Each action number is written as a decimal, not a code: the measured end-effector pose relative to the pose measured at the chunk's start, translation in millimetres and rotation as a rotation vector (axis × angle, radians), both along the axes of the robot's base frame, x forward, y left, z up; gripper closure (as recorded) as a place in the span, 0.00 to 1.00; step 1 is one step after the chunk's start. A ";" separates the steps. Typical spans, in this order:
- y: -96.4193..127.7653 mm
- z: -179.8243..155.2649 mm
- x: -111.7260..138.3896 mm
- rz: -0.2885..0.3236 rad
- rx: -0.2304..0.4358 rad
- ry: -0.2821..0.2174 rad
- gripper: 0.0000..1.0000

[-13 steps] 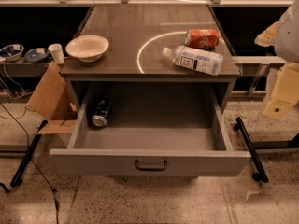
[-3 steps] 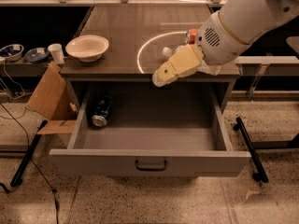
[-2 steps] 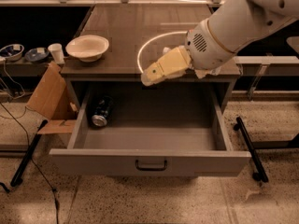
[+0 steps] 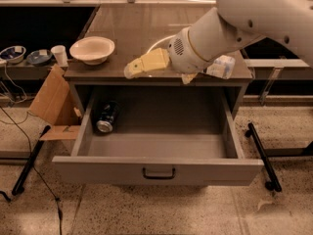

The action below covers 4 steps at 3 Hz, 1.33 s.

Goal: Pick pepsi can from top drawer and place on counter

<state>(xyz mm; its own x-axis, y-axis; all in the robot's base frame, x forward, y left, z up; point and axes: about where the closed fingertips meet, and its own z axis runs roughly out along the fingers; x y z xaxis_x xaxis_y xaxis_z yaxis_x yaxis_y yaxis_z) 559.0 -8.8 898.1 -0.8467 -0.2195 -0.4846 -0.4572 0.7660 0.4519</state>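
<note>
- First, the count: one pepsi can (image 4: 106, 117), one top drawer (image 4: 156, 170), one counter (image 4: 132, 21), one gripper (image 4: 142, 65).
- Also one pale bowl (image 4: 92, 49), one clear bottle (image 4: 221, 66), one white cup (image 4: 60, 55) and one cardboard box (image 4: 54, 102).
- The gripper, a yellowish tool at the end of the thick white arm (image 4: 244, 18), points left in the view. It hangs over the counter's front edge, above the back of the open drawer.
- The gripper is fully open. Nothing shows in its grasp, and whether it touches the counter is unclear.
- The pepsi can lies on its side below the gripper and to its left. It is at the drawer's left rear, against the left wall, with its silver top toward the front.
- The drawer is pulled well out beneath the gripper, its dark bar handle (image 4: 159, 173) at the front panel's centre.
- The bowl stands on the counter to the gripper's left, apart from it.
- The bottle lies on the counter behind the arm, on the gripper's far right, mostly hidden.
- The cup sits further left than the bowl, off the counter, and the box leans lower left of the gripper, beside the cabinet.
</note>
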 end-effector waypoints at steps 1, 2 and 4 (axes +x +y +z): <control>34.0 -11.9 13.2 -0.035 0.049 0.017 0.00; 104.4 -37.6 27.1 -0.097 0.127 0.050 0.00; 118.6 -55.4 33.2 -0.096 0.120 0.062 0.00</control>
